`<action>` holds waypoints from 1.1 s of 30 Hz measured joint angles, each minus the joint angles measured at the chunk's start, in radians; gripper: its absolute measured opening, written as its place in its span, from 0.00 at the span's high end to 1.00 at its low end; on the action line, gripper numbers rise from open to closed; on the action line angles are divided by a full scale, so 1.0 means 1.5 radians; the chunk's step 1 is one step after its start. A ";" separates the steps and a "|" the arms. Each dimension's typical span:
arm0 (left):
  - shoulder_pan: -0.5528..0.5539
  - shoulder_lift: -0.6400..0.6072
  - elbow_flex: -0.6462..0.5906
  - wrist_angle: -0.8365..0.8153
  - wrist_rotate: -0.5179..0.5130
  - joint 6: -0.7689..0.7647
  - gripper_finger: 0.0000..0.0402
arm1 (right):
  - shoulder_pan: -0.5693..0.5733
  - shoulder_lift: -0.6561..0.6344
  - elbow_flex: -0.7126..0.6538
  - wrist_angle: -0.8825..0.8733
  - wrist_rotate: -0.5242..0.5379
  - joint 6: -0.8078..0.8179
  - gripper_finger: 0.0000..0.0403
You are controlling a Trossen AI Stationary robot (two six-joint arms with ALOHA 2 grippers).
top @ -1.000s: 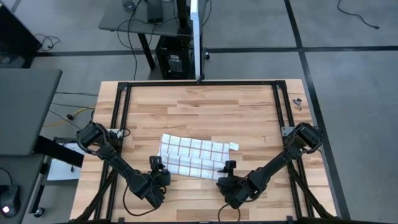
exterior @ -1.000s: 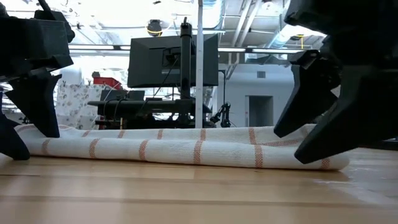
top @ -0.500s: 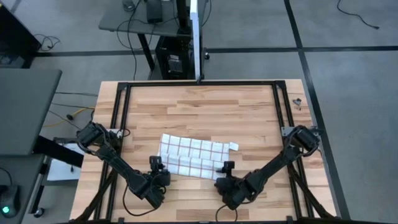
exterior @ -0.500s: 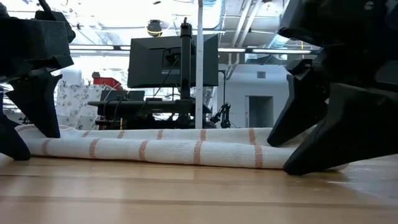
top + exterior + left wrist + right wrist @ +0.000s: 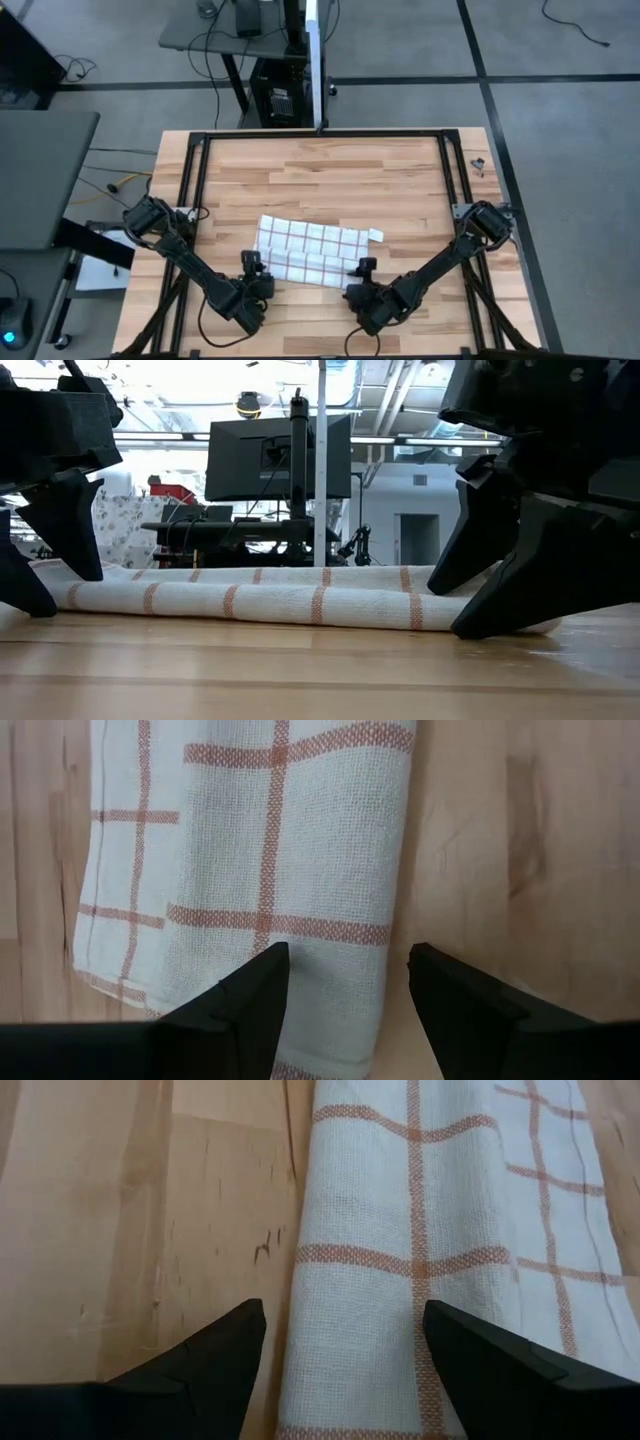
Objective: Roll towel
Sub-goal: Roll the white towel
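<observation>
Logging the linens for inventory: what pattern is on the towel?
The towel is white with a grid of thin red-brown lines, clearest in the right wrist view.

A wooden table [image 5: 330, 170] of pale butcher-block planks, edged by a black frame [image 5: 320, 134], carries the towel [image 5: 312, 249], which lies flat on it with its near edge turned into a low roll. That rolled edge runs from just ahead of the left gripper [image 5: 256, 268] across to just ahead of the right gripper [image 5: 363, 271]. A small white tag [image 5: 376, 234] at the towel's far corner rests on the wood beyond the right gripper.
</observation>
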 joint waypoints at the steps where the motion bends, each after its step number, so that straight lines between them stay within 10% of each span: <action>1: 0.000 0.000 -0.003 0.003 -0.001 -0.008 0.57 | 0.000 0.000 0.000 0.000 -0.002 0.001 0.37; 13: 0.002 -0.004 -0.025 0.030 0.026 -0.083 0.97 | -0.032 0.000 -0.003 -0.006 -0.059 0.114 0.96; 33: 0.008 -0.112 -0.024 0.196 0.410 -0.199 1.00 | -0.005 -0.060 -0.005 0.159 -0.448 0.229 1.00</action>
